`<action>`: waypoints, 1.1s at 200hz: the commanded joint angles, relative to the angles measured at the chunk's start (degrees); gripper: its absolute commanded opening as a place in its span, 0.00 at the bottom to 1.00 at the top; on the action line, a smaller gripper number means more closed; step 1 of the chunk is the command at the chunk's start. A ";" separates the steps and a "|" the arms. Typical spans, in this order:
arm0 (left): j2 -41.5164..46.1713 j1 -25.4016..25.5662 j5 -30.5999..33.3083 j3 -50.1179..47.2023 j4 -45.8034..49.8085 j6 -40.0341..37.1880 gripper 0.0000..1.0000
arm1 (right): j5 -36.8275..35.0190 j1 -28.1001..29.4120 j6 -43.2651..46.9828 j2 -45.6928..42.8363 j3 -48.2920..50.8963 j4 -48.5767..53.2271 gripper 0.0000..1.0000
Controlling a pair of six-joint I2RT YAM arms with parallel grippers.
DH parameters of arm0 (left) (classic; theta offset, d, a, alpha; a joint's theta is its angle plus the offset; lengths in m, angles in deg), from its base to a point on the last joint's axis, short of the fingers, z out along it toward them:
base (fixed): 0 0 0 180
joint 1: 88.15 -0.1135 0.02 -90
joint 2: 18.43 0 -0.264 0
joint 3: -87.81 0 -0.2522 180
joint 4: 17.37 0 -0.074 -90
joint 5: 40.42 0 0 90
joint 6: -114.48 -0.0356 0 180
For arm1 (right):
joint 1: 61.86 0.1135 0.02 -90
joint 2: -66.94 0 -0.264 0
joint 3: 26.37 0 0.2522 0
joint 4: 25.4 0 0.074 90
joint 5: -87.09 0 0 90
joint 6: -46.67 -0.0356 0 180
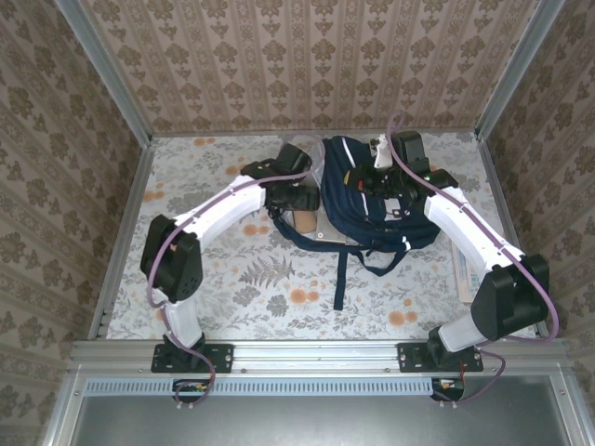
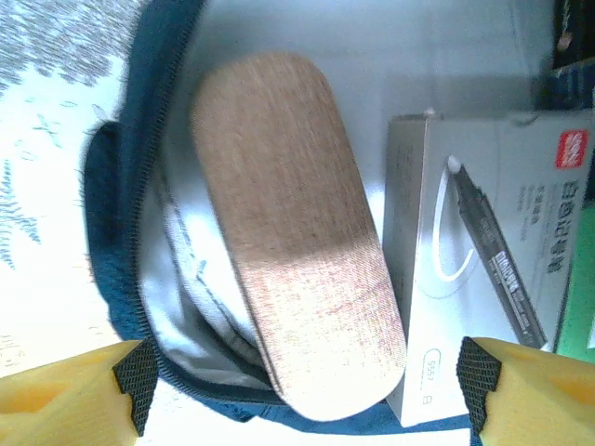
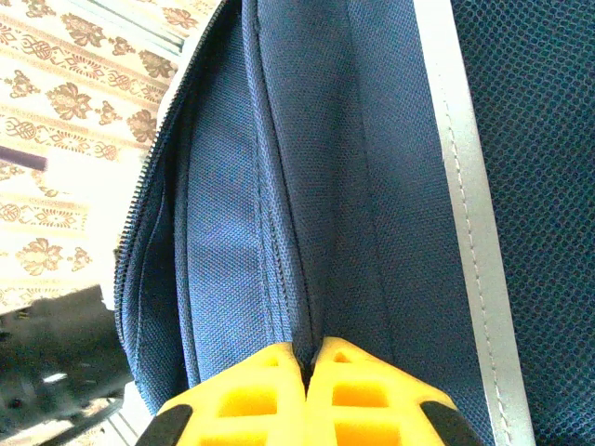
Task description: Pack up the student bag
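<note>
Currently my left pincer [image 2: 307, 372] stands released above the case [image 2: 297, 232] in the bag [image 1: 349, 209], which lies far back on the counter [image 1: 232, 279]. My right pincer [image 3: 311, 358] clenches bag fabric. If that fold slips, the mouth may collapse and snag the case.

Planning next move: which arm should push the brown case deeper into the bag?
Probably left: left end effector is open over the brown case; right end effector is shut on the student bag.
</note>
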 commanded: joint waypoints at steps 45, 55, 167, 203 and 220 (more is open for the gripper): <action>-4.91 -7.82 -2.48 1.63 3.46 -6.25 0.67 | 1.82 0.47 -0.03 -1.04 -1.28 -0.68 0.03; -7.19 -8.45 -2.69 3.98 4.15 -7.45 0.60 | 1.90 0.62 0.05 -1.02 -1.32 -0.53 0.03; -3.48 -10.42 -3.41 -6.30 -0.32 -4.16 0.00 | -4.19 3.99 7.46 9.18 -10.38 4.62 0.02; 7.67 -9.62 -5.29 -21.64 -5.85 4.48 0.00 | -4.14 7.15 9.19 16.57 -18.98 6.31 0.01; 12.01 -6.63 -5.65 -27.41 -8.86 9.15 0.00 | -3.63 8.50 9.69 19.79 -22.73 7.08 0.02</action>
